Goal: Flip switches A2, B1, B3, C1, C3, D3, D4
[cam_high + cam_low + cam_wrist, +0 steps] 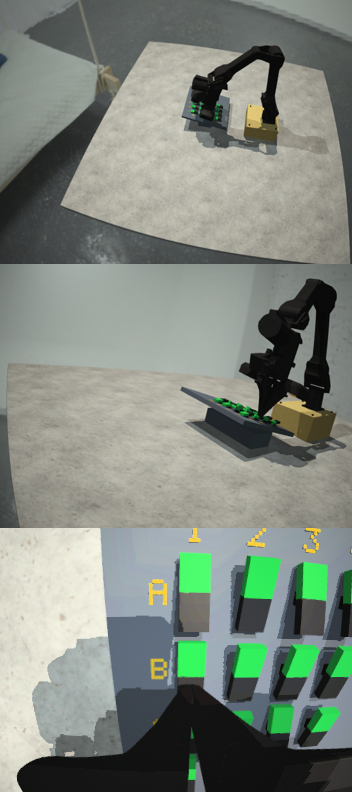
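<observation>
With its fingers pinched shut on nothing to make one blunt poking tip, the gripper (191,696) sits at the near end of switch B1 (191,663) on the tilted panel (134,584), seemingly pressing there, though contact is hard to confirm.

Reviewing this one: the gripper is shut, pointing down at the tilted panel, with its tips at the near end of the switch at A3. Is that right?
Not quite. The gripper is shut and points down at the tilted panel, but its tips are at the near end of the switch at B1, beside the printed B in column 1, not A3. The wrist view shows this.
</observation>
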You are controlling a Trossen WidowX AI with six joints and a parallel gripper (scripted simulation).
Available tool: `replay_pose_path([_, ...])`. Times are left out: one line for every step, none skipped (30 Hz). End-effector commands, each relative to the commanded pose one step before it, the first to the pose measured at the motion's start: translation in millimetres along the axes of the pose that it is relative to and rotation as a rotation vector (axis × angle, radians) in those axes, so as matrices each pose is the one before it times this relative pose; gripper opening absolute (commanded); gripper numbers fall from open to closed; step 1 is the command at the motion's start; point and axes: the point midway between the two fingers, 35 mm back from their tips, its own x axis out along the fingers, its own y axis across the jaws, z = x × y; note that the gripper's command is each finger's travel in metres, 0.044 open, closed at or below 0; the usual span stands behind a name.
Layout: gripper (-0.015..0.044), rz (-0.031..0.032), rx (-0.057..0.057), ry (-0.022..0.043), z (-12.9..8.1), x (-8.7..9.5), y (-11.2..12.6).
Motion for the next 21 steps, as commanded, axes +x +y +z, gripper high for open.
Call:
replay_pose_path([0.0, -0.0014, -0.0044, -0.00011, -0.09, 0.98, -0.23])
replay_pose_path([0.0, 0.0, 0.0, 0.0, 0.0, 0.13, 0.0])
replay_pose_path([0.0, 0.0, 0.0, 0.0, 0.0, 0.13, 0.0])
replay_pose_path([0.0, 0.0, 0.0, 0.0, 0.0, 0.13, 0.0])
replay_pose_path([0.0, 0.0, 0.0, 0.0, 0.0, 0.13, 0.0])
replay_pose_path([0.0, 0.0, 0.0, 0.0, 0.0, 0.13, 0.0])
replay_pose_path([0.0, 0.0, 0.0, 0.0, 0.0, 0.13, 0.0])
replay_pose_path([0.0, 0.0, 0.0, 0.0, 0.0, 0.13, 0.0])
replay_pose_path([0.0, 0.0, 0.0, 0.0, 0.0, 0.13, 0.0])
replay_pose_path([0.0, 0.00138, 0.0044, 0.00039, 0.71, -3.32, 0.29])
replay_pose_path([0.0, -0.00004, -0.0005, 0.00329, 1.1, -7.54, 0.18])
replay_pose_path([0.0, -0.00011, -0.0009, 0.00554, 1.26, -12.84, 0.18])
replay_pose_path([0.0, -0.00023, -0.0012, 0.0073, 0.55, -17.13, 0.0])
replay_pose_path([0.0, -0.00025, -0.0009, 0.00569, -0.47, -13.46, -0.2])
replay_pose_path([0.0, -0.00018, -0.0006, 0.00345, -0.66, -8.17, -0.2])
replay_pose_path([0.0, -0.00007, -0.0002, 0.00116, -0.29, -2.74, -0.08])
replay_pose_path([0.0, 0.0, 0.0, 0.0, 0.0, 0.0, 0.0])
replay_pose_path([0.0, 0.0, 0.0, 0.0, 0.0, 0.0, 0.0])
replay_pose_path([0.0, 0.0, 0.0, 0.0, 0.0, 0.0, 0.0])
replay_pose_path([0.0, 0.0, 0.0, 0.0, 0.0, 0.0, 0.0])
replay_pose_path([0.0, 0.0, 0.0, 0.0, 0.0, 0.0, 0.0])
